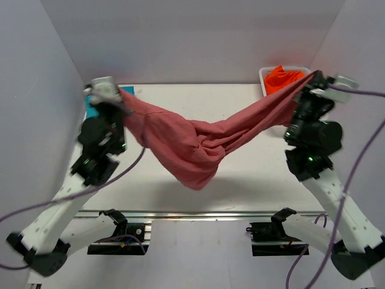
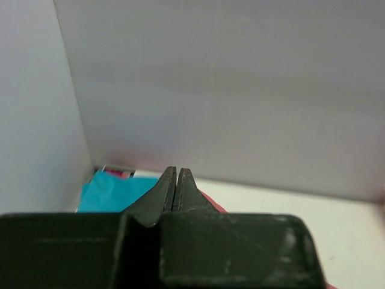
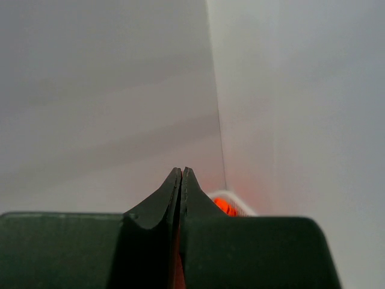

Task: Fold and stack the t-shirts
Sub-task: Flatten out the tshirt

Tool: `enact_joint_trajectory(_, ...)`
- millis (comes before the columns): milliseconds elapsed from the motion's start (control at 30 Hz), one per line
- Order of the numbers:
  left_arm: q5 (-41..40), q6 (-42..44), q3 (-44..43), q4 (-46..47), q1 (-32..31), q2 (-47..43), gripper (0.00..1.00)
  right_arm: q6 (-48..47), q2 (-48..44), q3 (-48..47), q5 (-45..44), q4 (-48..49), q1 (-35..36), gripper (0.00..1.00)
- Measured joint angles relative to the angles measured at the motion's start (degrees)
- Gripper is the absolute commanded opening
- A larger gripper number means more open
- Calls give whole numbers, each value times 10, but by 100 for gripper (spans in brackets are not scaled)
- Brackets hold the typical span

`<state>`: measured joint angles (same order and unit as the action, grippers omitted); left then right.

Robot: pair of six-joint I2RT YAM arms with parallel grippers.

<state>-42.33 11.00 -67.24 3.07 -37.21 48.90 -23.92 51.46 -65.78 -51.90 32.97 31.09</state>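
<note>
The large salmon t-shirt (image 1: pixel 192 147) hangs in the air, stretched between my two grippers, its bunched middle sagging over the table. My left gripper (image 1: pixel 125 103) is shut on its left end; in the left wrist view the fingertips (image 2: pixel 175 180) are pressed together with a sliver of salmon cloth (image 2: pixel 215 203) beside them. My right gripper (image 1: pixel 313 78) is shut on its right end; in the right wrist view (image 3: pixel 181 180) red cloth shows between the jaws. The teal t-shirt (image 1: pixel 127 91) lies at the back left, also in the left wrist view (image 2: pixel 114 192). The orange t-shirt (image 1: pixel 283 77) sits in the basket.
The white mesh basket (image 1: pixel 263 75) stands at the back right corner, partly behind the stretched shirt and my right arm; its rim shows in the right wrist view (image 3: pixel 240 205). White walls close in the table on the left, back and right.
</note>
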Motion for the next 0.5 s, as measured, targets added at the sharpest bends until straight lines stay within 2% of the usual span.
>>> enact_joint_trajectory(167,-26,-33,19,1,17,166,0,55,113,26,-24,-19,-13,0)
enact_joint_trajectory(400,12,-128,17,-20,107,412,0,203,374,27,3,-141,-69,0)
enact_joint_trajectory(433,19,-137,0,-26,123,460,10,221,421,13,14,-168,-80,0)
enact_joint_trajectory(500,37,-150,-54,-48,151,555,47,246,512,-34,34,-218,-98,0)
